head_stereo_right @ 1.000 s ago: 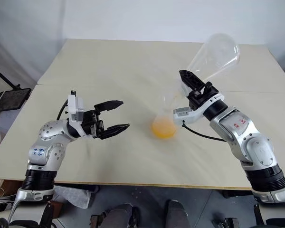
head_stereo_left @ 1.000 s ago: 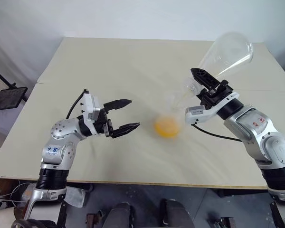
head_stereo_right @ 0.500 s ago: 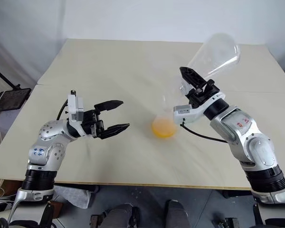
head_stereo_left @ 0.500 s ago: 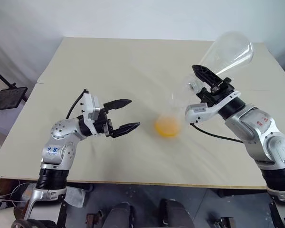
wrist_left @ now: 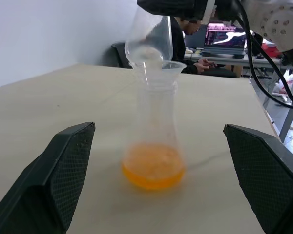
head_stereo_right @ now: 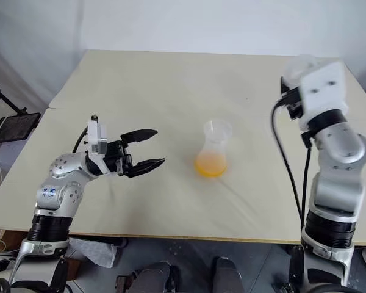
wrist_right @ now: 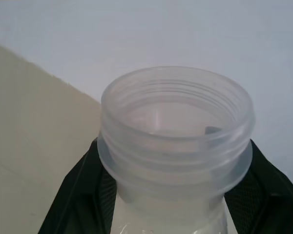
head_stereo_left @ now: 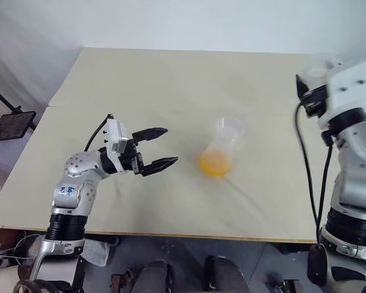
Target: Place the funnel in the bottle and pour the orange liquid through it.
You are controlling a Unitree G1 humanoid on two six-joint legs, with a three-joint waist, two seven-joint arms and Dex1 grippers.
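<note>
Fingers (wrist_left: 71,161) of my left gripper (head_stereo_left: 160,146) gape wide and empty at frame centre-left, while my right gripper (wrist_right: 171,195) clamps the larger flask's (wrist_right: 176,146) neck.

A wide, pale beige desk (head_stereo_left: 140,79) carries the things, its flat top crossed by a faint seam running from its left edge toward the right. Near its middle the bottle (head_stereo_left: 218,157), a milky-translucent conical flask, stands upright on its wide base. The orange liquid (head_stereo_left: 215,165) pools in its bottom, and the clear funnel (head_stereo_left: 229,127) sits in its short neck, with bare desk all around it.
</note>
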